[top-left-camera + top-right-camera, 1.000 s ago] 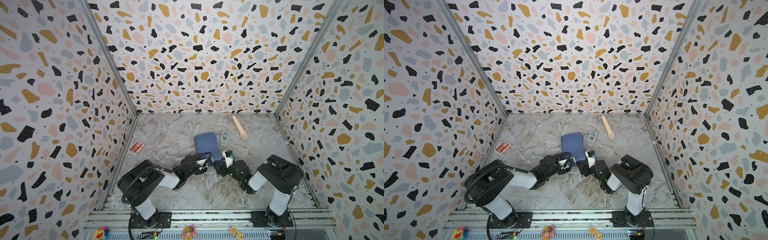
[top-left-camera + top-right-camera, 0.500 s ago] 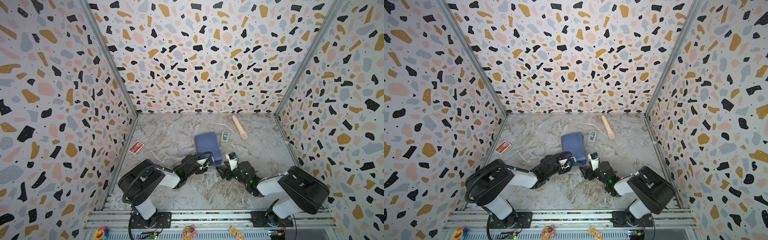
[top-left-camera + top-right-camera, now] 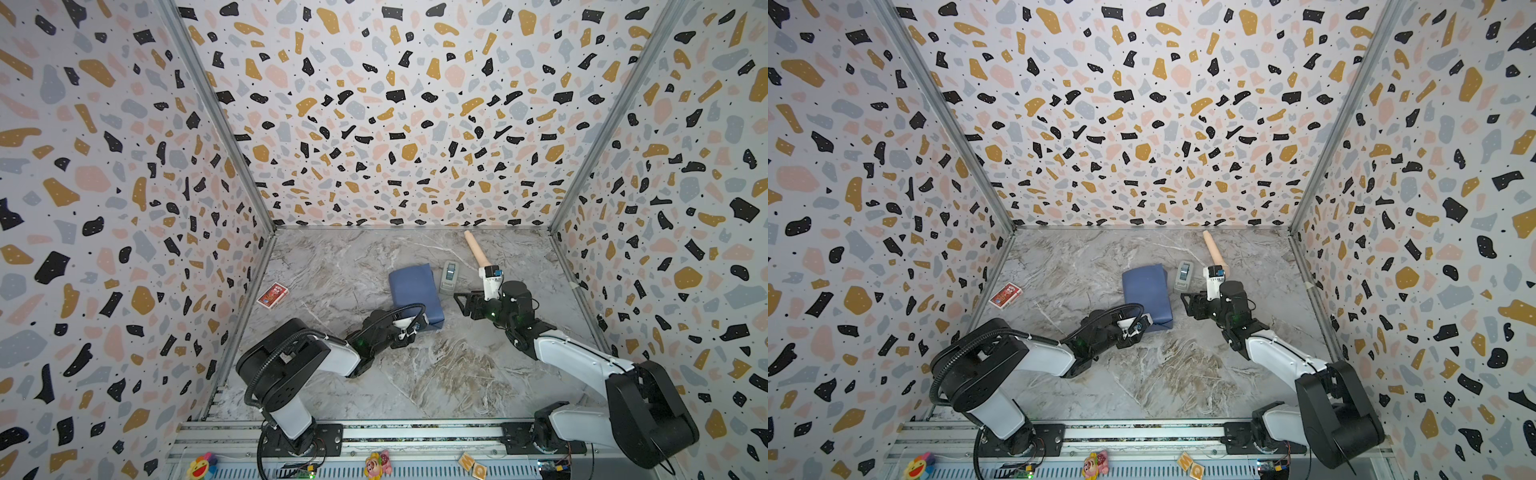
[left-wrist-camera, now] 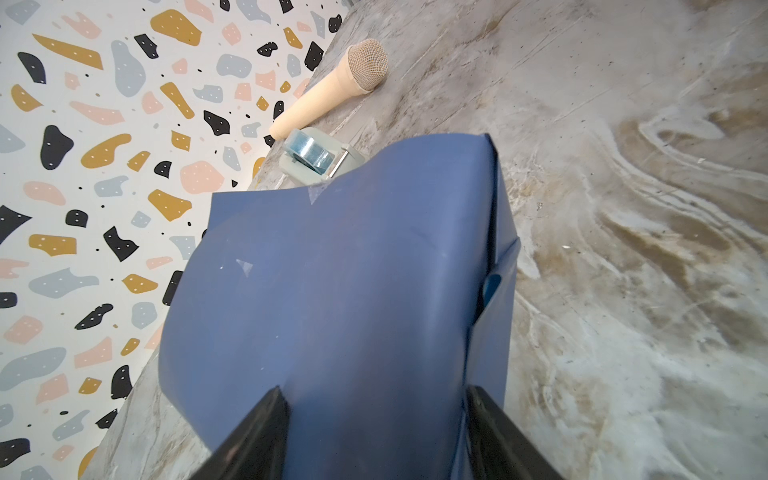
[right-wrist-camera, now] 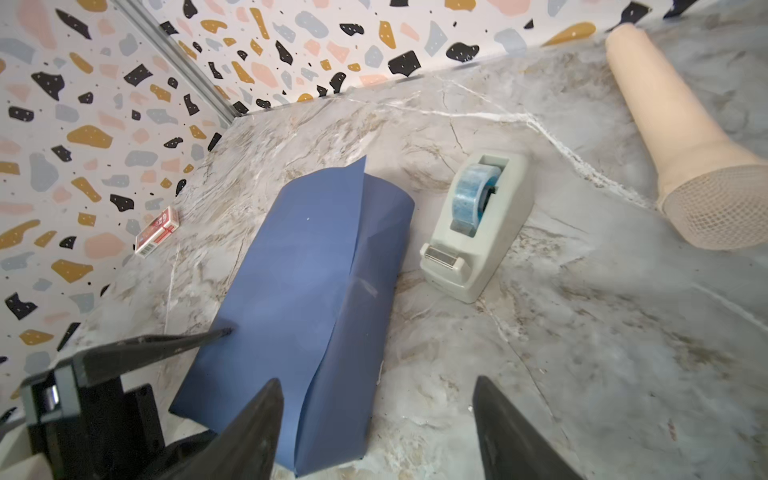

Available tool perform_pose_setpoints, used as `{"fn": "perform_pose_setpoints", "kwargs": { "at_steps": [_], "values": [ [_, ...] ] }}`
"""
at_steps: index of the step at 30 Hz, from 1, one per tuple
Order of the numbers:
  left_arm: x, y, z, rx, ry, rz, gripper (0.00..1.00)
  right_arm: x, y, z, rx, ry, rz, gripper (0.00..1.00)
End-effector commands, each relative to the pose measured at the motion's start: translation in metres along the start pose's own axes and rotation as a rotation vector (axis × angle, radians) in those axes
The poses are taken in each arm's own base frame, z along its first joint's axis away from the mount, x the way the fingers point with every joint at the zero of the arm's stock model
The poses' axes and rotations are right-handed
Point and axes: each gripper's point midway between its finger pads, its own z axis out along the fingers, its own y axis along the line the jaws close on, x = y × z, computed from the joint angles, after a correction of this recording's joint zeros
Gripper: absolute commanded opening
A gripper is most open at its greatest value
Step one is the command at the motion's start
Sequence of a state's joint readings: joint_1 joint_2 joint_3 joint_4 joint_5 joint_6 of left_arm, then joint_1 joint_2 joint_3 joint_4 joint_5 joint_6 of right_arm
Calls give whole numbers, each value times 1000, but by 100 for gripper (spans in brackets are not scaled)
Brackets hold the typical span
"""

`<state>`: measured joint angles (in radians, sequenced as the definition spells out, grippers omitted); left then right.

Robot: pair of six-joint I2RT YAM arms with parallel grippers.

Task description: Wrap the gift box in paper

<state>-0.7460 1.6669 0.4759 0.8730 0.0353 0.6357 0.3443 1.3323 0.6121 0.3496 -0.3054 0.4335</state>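
The blue paper (image 3: 413,291) (image 3: 1146,291) lies folded round a long bundle mid-table, with an overlapping seam along its top (image 5: 357,249). The gift box is hidden inside it. My left gripper (image 3: 410,327) (image 3: 1138,328) sits at the bundle's near end. Its jaws straddle the paper (image 4: 332,270) and press on its sides (image 4: 376,392). My right gripper (image 3: 461,301) (image 3: 1187,303) hovers just right of the bundle, jaws wide apart with only bare table between them (image 5: 378,384).
A grey tape dispenser (image 3: 449,277) (image 5: 473,232) stands right of the bundle's far end. A beige toy microphone (image 3: 477,249) (image 5: 681,137) lies behind it. A small red card pack (image 3: 272,296) (image 5: 158,230) lies near the left wall.
My right arm has swung out from the bundle's near end to the right and further back, beside the tape dispenser. The left gripper and the bundle have stayed put.
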Motion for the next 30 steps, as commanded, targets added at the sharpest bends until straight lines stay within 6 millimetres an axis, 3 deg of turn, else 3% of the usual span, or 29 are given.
{"fn": "perform_pose_setpoints", "kwargs": {
  "at_steps": [1,7,11,18,30],
  "values": [
    [27,-22,2,88,96,-36,66,-2,-7,10,-39,99,147,69],
    [28,-23,1,91,95,-37,66,-28,-22,42,-142,151,319,60],
    [27,-23,1,91,93,-37,66,-34,-25,68,-188,195,363,56],
    [27,-23,1,91,94,-38,66,-26,-39,99,-187,260,402,51],
    [27,-22,2,91,96,-41,66,-4,-51,119,-206,327,435,45]
  ]
}}
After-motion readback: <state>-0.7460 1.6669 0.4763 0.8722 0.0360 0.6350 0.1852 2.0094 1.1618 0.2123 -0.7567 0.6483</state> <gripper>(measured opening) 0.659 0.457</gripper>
